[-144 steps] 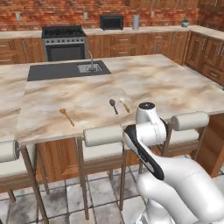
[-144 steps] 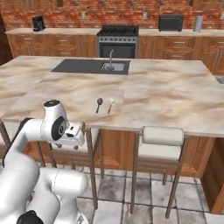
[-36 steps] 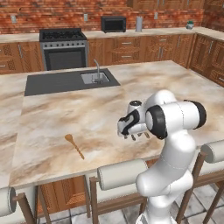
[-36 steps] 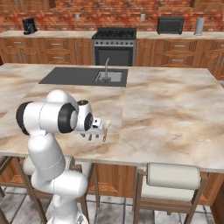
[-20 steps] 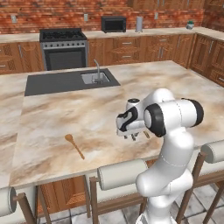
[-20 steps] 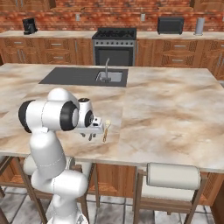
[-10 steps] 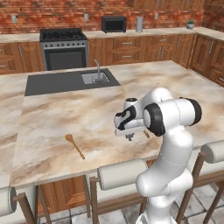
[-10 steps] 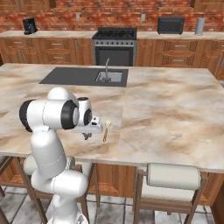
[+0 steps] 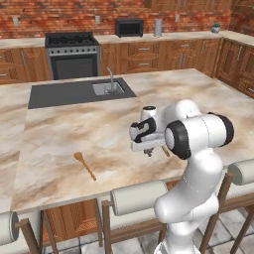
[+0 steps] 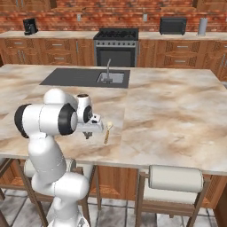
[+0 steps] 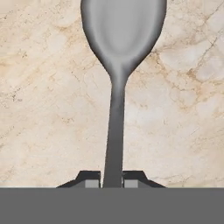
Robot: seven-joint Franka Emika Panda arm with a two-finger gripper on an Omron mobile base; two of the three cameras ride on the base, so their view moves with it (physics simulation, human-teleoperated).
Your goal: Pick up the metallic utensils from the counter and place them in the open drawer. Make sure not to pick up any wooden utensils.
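Jaws close tight on the handle of the grey metal spoon point(image 11: 118, 65), one dark tip on each side of the stem, its round bowl pointing away over the veined marble; gripper point(image 11: 112, 180) points down at the bench point(image 9: 59, 134) near its front edge, seen low over the surface in the left base view point(image 9: 147, 152) and the right base view point(image 10: 87, 135); whether the spoon has left the marble I cannot tell; a pale cream-headed spoon point(image 10: 107, 131) with tan handle lies on the bench just beside the gripper; an orange-brown wooden spoon point(image 9: 85, 165) lies well apart, toward the robot's left; the dark sink panel point(image 9: 74, 92) sits at the far side.
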